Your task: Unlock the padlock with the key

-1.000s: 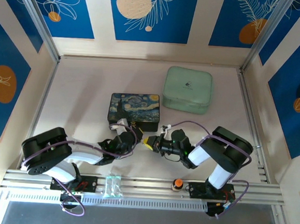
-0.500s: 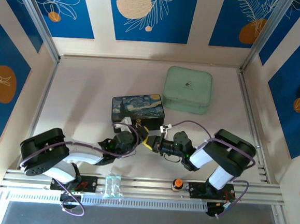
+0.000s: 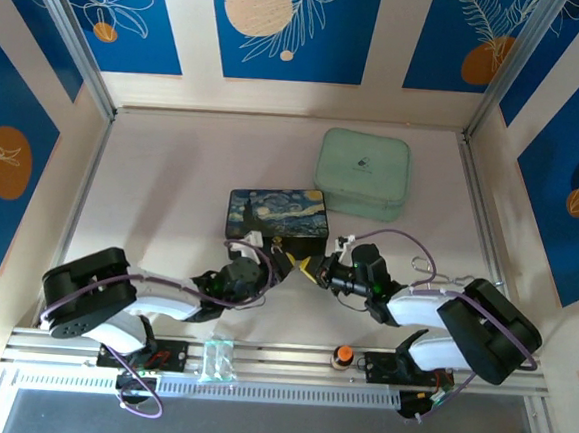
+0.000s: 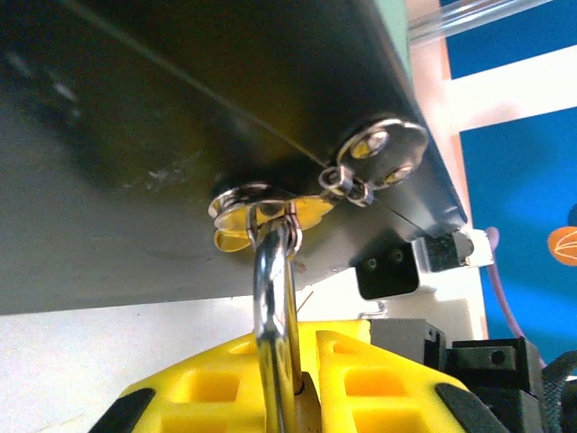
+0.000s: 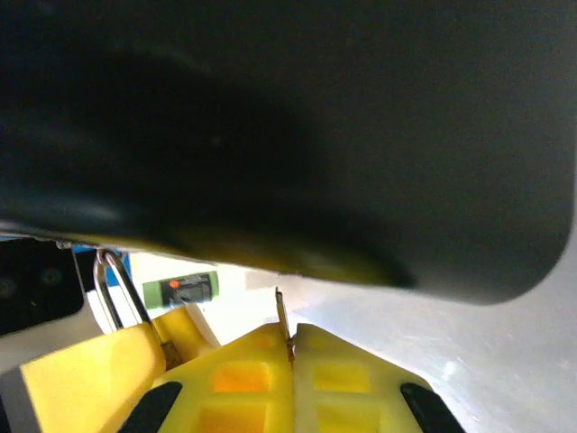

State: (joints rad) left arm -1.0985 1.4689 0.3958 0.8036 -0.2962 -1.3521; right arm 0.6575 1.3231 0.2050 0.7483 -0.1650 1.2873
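i see left gripper clamped on padlock shackle, low centre of left wrist frame, shackle through hasp of starry-night box. right gripper pinches key, low centre. key not inserted; insertion, turn remain, i judge.

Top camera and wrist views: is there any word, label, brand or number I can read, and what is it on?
No text is legible.
Green case: a small dark mark on the lid, too small to read.
Painted box: night-sky picture, no lettering to be made out.
Wall panels: leaf and circle drawings, no words.
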